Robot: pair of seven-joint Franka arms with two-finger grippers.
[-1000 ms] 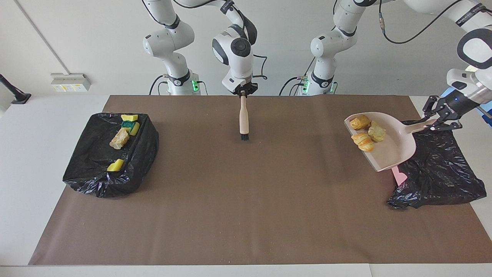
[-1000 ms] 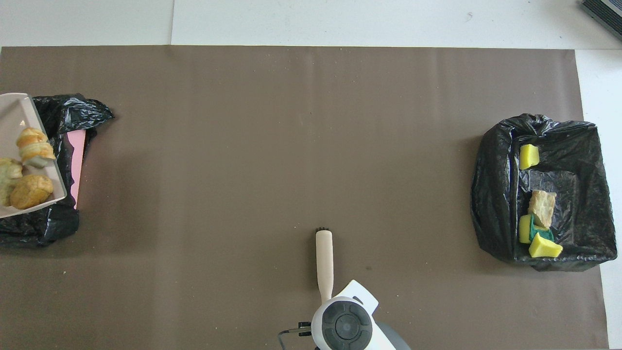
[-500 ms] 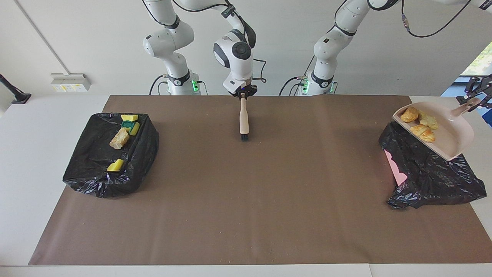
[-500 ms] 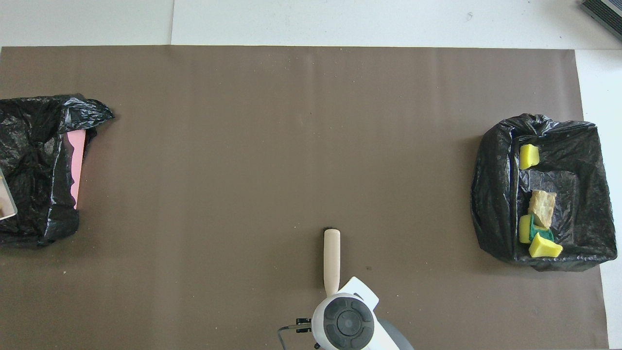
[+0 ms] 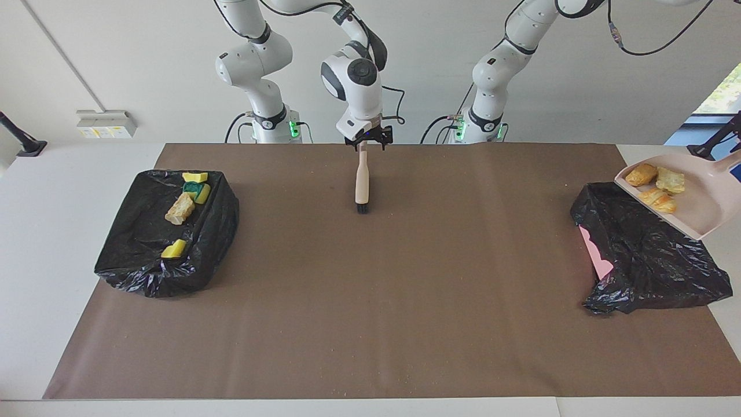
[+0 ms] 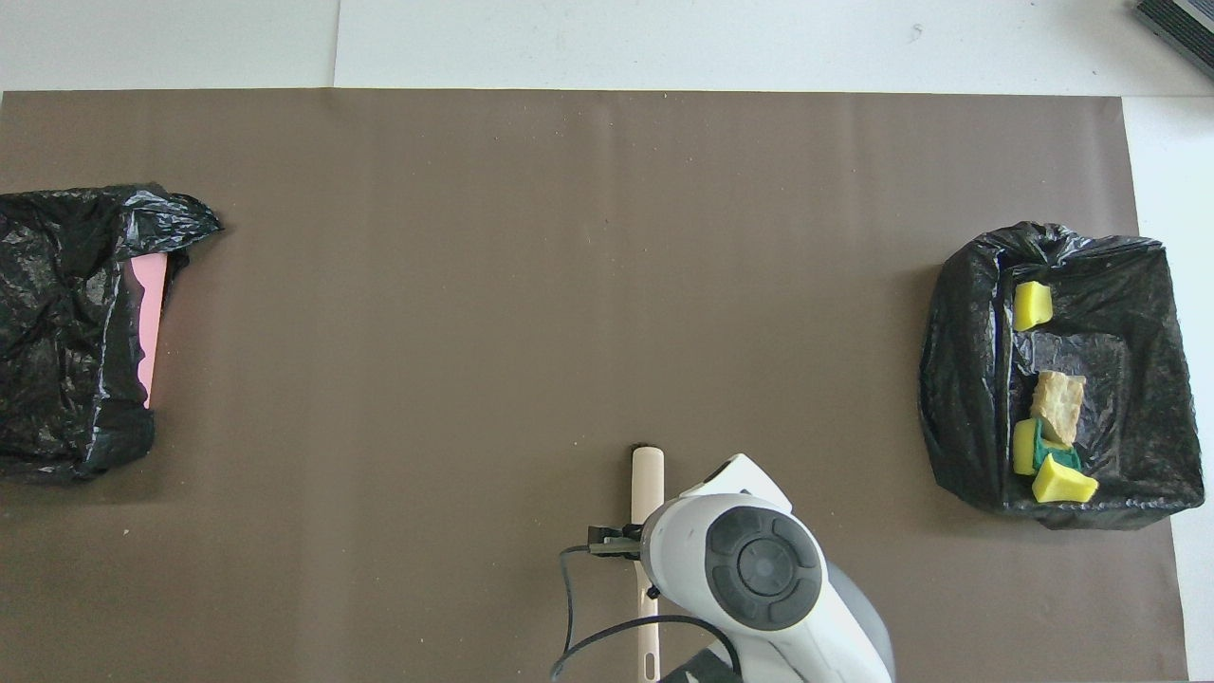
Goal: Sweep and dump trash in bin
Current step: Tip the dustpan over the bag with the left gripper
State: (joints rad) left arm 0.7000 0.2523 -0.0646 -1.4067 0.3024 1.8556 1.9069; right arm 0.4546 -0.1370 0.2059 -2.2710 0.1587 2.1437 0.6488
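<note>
Bread lumps (image 5: 655, 184) in raised dustpan (image 5: 703, 204), over bin bag (image 5: 654, 255)

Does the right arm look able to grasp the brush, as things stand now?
Probably yes. The right gripper hangs open above the handle of the brush, and nothing else stands close to the brush to block it.

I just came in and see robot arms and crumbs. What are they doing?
They are tidying trash. The left pincer, at the picture's edge, holds the pink dustpan up over the black bin bag, with three bread lumps in it, not yet dumped. The right pincer is open over the brush, which lies on the mat. The other bin holds sponge scraps.
</note>
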